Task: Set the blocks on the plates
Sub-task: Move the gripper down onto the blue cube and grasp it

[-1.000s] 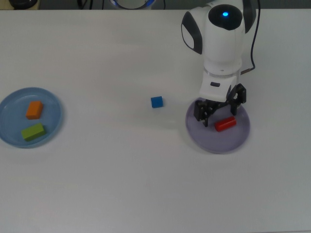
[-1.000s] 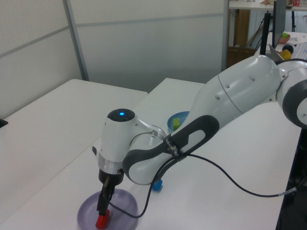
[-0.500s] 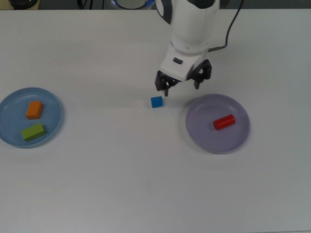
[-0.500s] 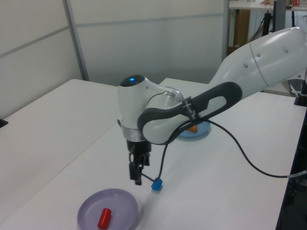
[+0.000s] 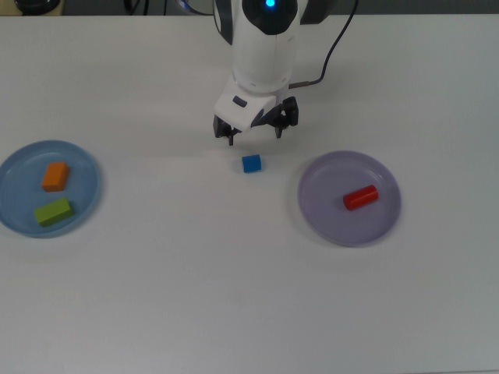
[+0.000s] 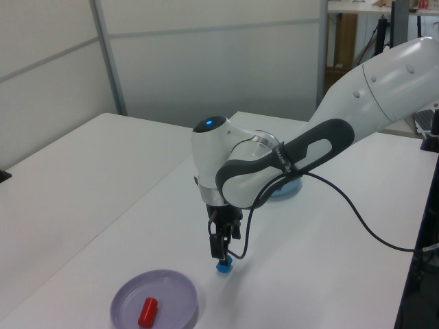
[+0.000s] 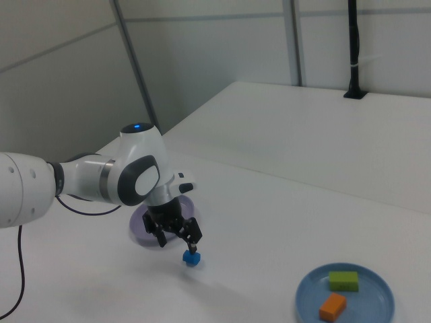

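Above the blue cube (image 5: 251, 163), spread fingers (image 5: 231, 139); apparently no readable labels.

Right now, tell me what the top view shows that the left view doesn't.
The top view, not the left, shows the orange block and lime-green block lying on the light blue plate. The left view, not the top, shows the wall panels and the arm's long reach. Both show the open gripper near the blue cube, and the red cylinder on the lavender plate.

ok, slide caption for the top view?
Open gripper above blue cube; red cylinder on lavender plate.
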{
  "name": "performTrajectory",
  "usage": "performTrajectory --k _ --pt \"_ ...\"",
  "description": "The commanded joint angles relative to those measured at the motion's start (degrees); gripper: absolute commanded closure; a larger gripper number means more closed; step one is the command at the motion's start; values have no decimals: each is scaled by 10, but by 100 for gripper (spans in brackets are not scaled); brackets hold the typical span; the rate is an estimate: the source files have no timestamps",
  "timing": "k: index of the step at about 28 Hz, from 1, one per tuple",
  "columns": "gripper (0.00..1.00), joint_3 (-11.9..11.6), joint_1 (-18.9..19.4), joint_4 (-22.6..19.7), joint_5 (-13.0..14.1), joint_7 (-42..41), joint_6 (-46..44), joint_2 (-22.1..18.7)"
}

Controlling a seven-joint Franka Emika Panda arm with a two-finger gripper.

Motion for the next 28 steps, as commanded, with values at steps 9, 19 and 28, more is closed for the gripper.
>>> performTrajectory --k 9,19,28 --pt "1 -4 3 -18 -48 18 83 46" --pt "84 -5 2 -15 -48 18 106 57" --pt "100 -4 5 29 -36 23 100 55"
